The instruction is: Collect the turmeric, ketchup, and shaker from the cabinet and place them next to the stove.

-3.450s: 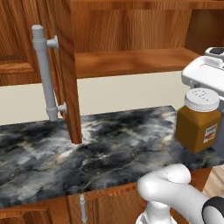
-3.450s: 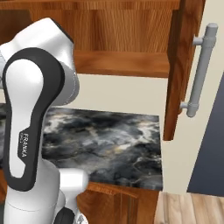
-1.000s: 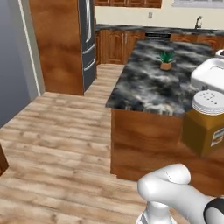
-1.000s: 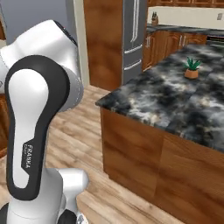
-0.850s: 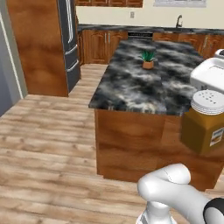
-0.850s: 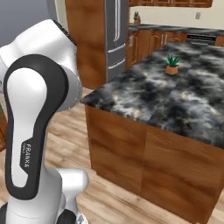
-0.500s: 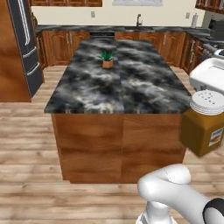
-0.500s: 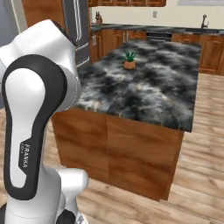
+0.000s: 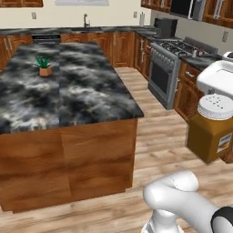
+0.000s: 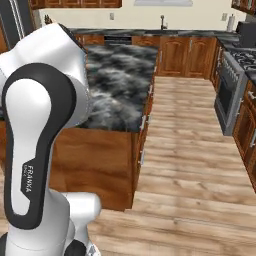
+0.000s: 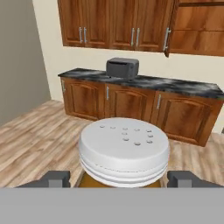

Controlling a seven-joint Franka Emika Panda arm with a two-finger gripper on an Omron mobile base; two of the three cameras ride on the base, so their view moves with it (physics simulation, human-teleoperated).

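— Where does the stove [image 9: 182, 48] lie from here? That is what the carry turns on.

— Far across the room, on the right-hand run of counter, past the wood floor. In the left base view it sits ahead and to the left of the jar, with the dark counter end [image 9: 199, 61] just beside it on the near side. The island [image 9: 68, 98] lies to the left of that path, a small plant [image 9: 44, 66] near its far left edge.

— And the turmeric [image 9: 212, 129]?

— Up in the air at the right edge of that view, well apart from any counter. It stands upright, long axis vertical, white perforated lid on top, amber body below.

— Is the gripper [image 11: 118, 178] holding it?

— I judge so. In the hand view the two dark tips stand wide, one each side of the jar, and the lid sits squarely between them. The contact itself is hidden under the lid, but nothing else carries the jar.

— So the next move?

— Probably bring it forward and rightward toward the counter beside the stove, keeping it upright. The ketchup and shaker look yet to be fetched.
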